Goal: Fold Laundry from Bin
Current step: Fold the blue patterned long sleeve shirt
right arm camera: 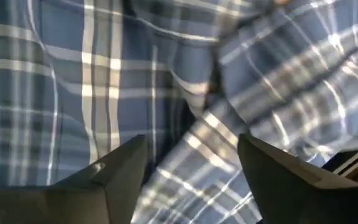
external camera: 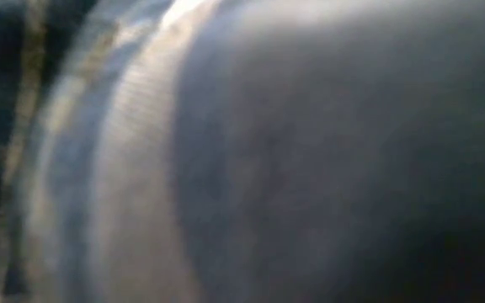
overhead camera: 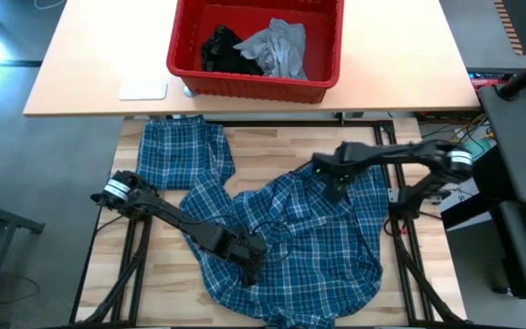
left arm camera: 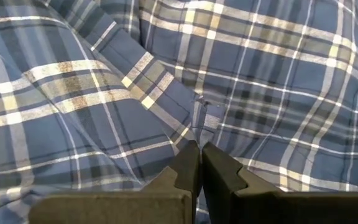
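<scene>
The plaid shirt (overhead camera: pixel 290 238) lies spread and rumpled across the near half of the wooden counter (overhead camera: pixel 153 292), its bulk bunched toward the near right, with one sleeve (overhead camera: pixel 185 151) stretched flat toward the far left corner. Folds and ridges run through the cloth where it has gathered at the middle.

The left tool (overhead camera: pixel 256 260) sits low on the shirt, near the middle of the counter and a little toward the near edge. In the left wrist view its two dark fingers (left arm camera: pixel 188 163) are pressed together, with a thin ridge of plaid cloth rising right at their tips; I cannot tell for sure whether any of it is caught between them.

The right tool (overhead camera: pixel 336 187) hangs over the far right part of the shirt. In the right wrist view its fingers (right arm camera: pixel 126 163) stand spread, with a raised fold of plaid cloth lying between them, touched by neither as far as I can see.

On the farther, lighter counter (overhead camera: pixel 89 64) stands the red bin (overhead camera: pixel 190 55), well apart from the shirt. Inside it lie a crumpled grey garment (overhead camera: pixel 281 47) on the right and a black garment (overhead camera: pixel 226 50) on the left, touching each other.

The low view is blocked by something blurred and close.
</scene>
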Robot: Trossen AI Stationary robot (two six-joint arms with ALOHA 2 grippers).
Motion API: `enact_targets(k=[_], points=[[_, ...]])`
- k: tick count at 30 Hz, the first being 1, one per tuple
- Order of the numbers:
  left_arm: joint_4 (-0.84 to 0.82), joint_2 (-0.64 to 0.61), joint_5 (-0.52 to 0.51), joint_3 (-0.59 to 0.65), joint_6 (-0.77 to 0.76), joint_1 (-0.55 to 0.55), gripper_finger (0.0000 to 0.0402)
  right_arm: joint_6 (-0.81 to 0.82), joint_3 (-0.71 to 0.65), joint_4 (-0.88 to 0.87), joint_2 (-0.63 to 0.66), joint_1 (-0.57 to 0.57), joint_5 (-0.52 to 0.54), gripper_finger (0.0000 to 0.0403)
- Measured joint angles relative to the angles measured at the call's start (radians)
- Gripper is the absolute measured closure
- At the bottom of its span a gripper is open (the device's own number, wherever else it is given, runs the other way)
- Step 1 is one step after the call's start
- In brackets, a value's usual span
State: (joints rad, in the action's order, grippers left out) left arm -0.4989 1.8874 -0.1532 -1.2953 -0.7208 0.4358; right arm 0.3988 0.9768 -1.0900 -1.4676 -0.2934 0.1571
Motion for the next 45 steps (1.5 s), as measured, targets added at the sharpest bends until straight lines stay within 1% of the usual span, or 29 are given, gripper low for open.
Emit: enact_targets(k=[3,5,7,9,11,14,17,19,22,26,30,32,35,37,38,40,42,43,45], points=[[-0.003,0.0,0.0,0.0,-0.006,-0.004,0.0402,0.008,0.017,-0.001,-0.101,0.007,0.07,0.0136],[-0.006,0.0,0.0,0.0,-0.006,-0.005,0.0402,0.024,0.02,-0.011,-0.153,-0.002,0.084,0.0141],[-0.006,0.0,0.0,0.0,-0.006,-0.006,0.0402,0.03,0.023,-0.033,-0.193,-0.006,0.096,0.016],[-0.009,0.0,-0.001,0.0,-0.006,-0.006,0.0402,0.045,0.025,-0.093,-0.216,-0.006,0.152,0.0189],[-0.018,0.0,-0.001,0.0,-0.006,-0.006,0.0402,0.064,0.026,-0.164,-0.22,-0.006,0.225,0.0227],[-0.027,0.0,0.006,0.0,-0.006,-0.006,0.0402,0.116,0.026,-0.256,-0.177,-0.006,0.286,0.0297],[-0.04,0.0,0.024,0.0,-0.006,-0.005,0.0402,0.176,0.017,-0.309,-0.075,-0.006,0.288,0.0372],[-0.053,0.0,0.052,0.001,-0.006,-0.003,0.0402,0.234,0.011,-0.334,0.015,0.005,0.258,0.0384],[-0.071,0.0,0.088,0.002,-0.006,-0.001,0.0402,0.284,-0.001,-0.334,0.177,0.054,0.159,0.039],[-0.079,0.0,0.105,0.009,0.002,0.002,0.0402,0.374,-0.038,-0.251,0.402,0.188,-0.003,0.0391],[-0.089,0.0,0.112,0.01,0.026,0.002,0.0402,0.562,-0.128,-0.091,0.582,0.38,-0.104,0.0369],[-0.101,0.0,0.113,0.01,0.041,0.002,0.0402,0.652,-0.19,-0.038,0.627,0.487,-0.106,0.0348],[-0.126,0.0,0.114,0.01,0.055,0.001,0.0402,0.743,-0.264,-0.027,0.635,0.637,-0.104,0.031],[-0.153,0.0,0.113,0.01,0.058,-0.001,0.0402,0.779,-0.281,-0.033,0.622,0.707,-0.057,0.0286],[-0.164,0.0,0.114,0.01,0.058,-0.002,0.0402,0.798,-0.275,-0.016,0.614,0.722,-0.009,0.0275],[-0.179,0.0,0.113,0.01,0.059,-0.002,0.0402,0.809,-0.242,0.063,0.593,0.715,0.126,0.0257],[-0.177,0.0,0.114,0.01,0.065,-0.002,0.0402,0.737,-0.212,0.16,0.565,0.659,0.205,0.0244],[-0.173,0.0,0.114,0.01,0.069,-0.004,0.0402,0.682,-0.203,0.197,0.545,0.605,0.203,0.0239],[-0.165,0.0,0.114,0.01,0.075,-0.007,0.0402,0.57,-0.193,0.255,0.497,0.465,0.134,0.0228]])
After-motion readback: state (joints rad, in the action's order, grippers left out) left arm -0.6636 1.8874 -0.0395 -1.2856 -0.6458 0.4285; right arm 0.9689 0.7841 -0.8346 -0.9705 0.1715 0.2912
